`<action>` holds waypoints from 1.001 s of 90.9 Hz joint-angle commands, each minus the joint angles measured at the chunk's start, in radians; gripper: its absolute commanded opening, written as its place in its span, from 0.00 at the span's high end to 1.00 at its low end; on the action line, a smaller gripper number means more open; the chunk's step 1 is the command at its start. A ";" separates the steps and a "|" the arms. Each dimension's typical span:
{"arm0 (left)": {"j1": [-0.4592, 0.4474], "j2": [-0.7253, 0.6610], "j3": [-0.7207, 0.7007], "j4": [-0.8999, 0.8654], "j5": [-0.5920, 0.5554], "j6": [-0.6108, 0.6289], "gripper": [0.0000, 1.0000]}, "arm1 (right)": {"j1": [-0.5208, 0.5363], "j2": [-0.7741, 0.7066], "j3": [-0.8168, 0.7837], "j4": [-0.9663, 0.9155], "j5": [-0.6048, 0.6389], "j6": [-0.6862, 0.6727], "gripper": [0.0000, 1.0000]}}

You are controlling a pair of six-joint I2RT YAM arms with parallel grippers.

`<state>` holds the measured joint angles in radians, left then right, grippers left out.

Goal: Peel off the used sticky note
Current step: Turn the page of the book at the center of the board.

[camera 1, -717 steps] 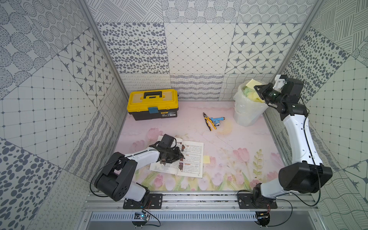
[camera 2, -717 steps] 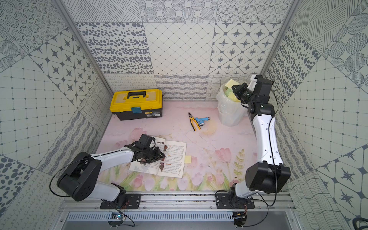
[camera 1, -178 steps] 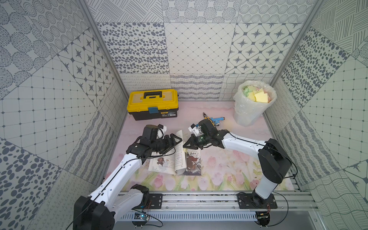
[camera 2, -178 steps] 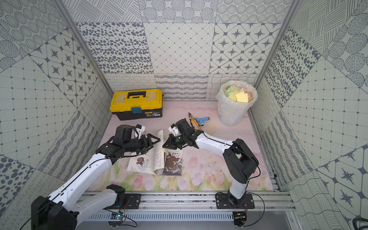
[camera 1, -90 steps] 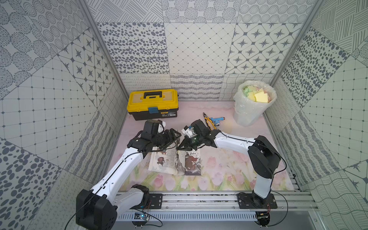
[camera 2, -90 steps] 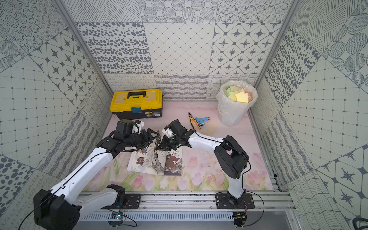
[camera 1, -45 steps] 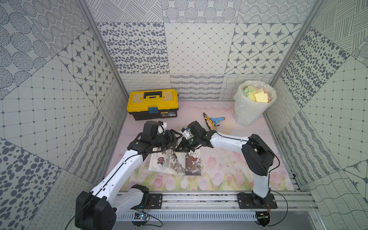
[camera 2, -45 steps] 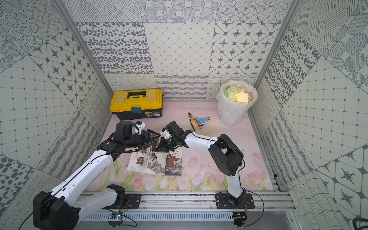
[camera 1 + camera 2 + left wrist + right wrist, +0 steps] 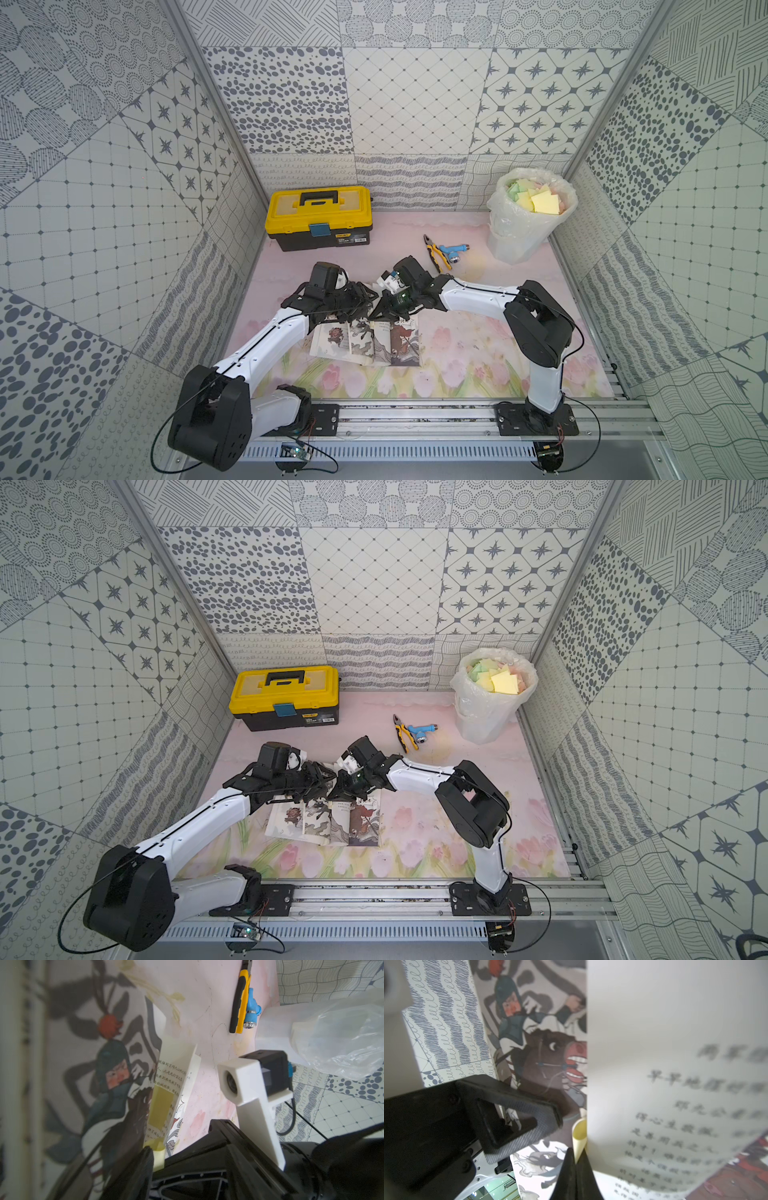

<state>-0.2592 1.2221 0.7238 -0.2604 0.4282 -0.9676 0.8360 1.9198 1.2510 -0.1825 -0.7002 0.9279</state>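
The yellow sticky note [image 9: 161, 1105] sits on a text page of the open picture book [image 9: 365, 345]. One edge is curled up and pinched in the right claw [image 9: 575, 1164], which is closed on it. The left claw [image 9: 362, 300] hovers at the lifted pages alongside; I cannot tell whether it grips. The book lies at the front left of the desk [image 9: 457, 353].

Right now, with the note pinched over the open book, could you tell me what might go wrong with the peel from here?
1. The right gripper holds the sticky note only by its curled edge, so it may slip free.
2. The page stands lifted beside the note; pulling could crease or tear it.
3. The left gripper sits very close to the right one over the book, so they might collide.
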 commanded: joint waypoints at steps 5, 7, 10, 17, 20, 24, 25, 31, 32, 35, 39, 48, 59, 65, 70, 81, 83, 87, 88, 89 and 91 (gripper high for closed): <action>0.023 0.023 -0.041 -0.037 -0.088 0.066 0.42 | -0.029 -0.078 -0.056 0.031 0.020 -0.020 0.97; 0.023 0.027 -0.045 -0.041 -0.094 0.072 0.42 | -0.034 -0.082 -0.065 0.031 0.021 -0.021 0.96; 0.023 0.035 -0.050 -0.047 -0.102 0.080 0.43 | -0.042 -0.094 -0.076 0.031 0.022 -0.022 0.97; 0.023 0.051 -0.056 -0.061 -0.120 0.103 0.43 | -0.061 -0.122 -0.104 0.031 0.027 -0.026 0.97; 0.024 0.059 -0.057 -0.065 -0.126 0.113 0.43 | -0.068 -0.136 -0.117 0.031 0.030 -0.026 0.96; 0.023 0.068 -0.060 -0.071 -0.132 0.126 0.43 | -0.078 -0.151 -0.135 0.031 0.033 -0.028 0.97; 0.023 0.071 -0.060 -0.071 -0.134 0.131 0.44 | -0.080 -0.155 -0.138 0.031 0.034 -0.028 0.96; 0.023 0.092 -0.055 -0.077 -0.138 0.150 0.44 | -0.095 -0.176 -0.161 0.031 0.036 -0.030 0.96; 0.024 0.097 -0.054 -0.079 -0.139 0.152 0.44 | -0.097 -0.178 -0.165 0.031 0.036 -0.030 0.96; 0.024 0.107 -0.051 -0.082 -0.142 0.160 0.45 | -0.103 -0.186 -0.175 0.031 0.037 -0.032 0.96; 0.023 0.123 -0.049 -0.083 -0.147 0.172 0.46 | -0.110 -0.195 -0.186 0.031 0.039 -0.032 0.96; 0.024 0.156 -0.044 -0.094 -0.161 0.195 0.47 | -0.121 -0.213 -0.209 0.031 0.040 -0.034 0.96; 0.020 0.165 -0.040 -0.117 -0.196 0.210 0.51 | -0.136 -0.235 -0.239 0.031 0.044 -0.036 0.97; 0.013 0.160 -0.041 -0.126 -0.220 0.216 0.53 | -0.145 -0.246 -0.258 0.031 0.047 -0.037 0.96; 0.003 0.162 -0.034 -0.142 -0.242 0.224 0.55 | -0.153 -0.257 -0.279 0.031 0.048 -0.039 0.96; -0.024 0.168 -0.018 -0.164 -0.268 0.227 0.61 | -0.173 -0.278 -0.320 0.031 0.051 -0.042 0.97; -0.030 0.168 -0.015 -0.164 -0.269 0.227 0.62 | -0.177 -0.282 -0.329 0.031 0.051 -0.043 0.97; -0.042 0.165 -0.007 -0.169 -0.268 0.224 0.64 | -0.185 -0.291 -0.347 0.031 0.054 -0.043 0.97; -0.045 0.166 -0.005 -0.169 -0.268 0.224 0.65 | -0.187 -0.293 -0.351 0.031 0.054 -0.044 0.96; -0.048 0.165 -0.002 -0.170 -0.268 0.223 0.65 | -0.189 -0.295 -0.355 0.031 0.055 -0.044 0.96; -0.053 0.165 0.003 -0.172 -0.268 0.222 0.65 | -0.194 -0.298 -0.362 0.031 0.056 -0.044 0.96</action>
<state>-0.2745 1.3846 0.6968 -0.3584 0.2237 -0.7864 0.6605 1.6573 0.9245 -0.1749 -0.6594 0.9051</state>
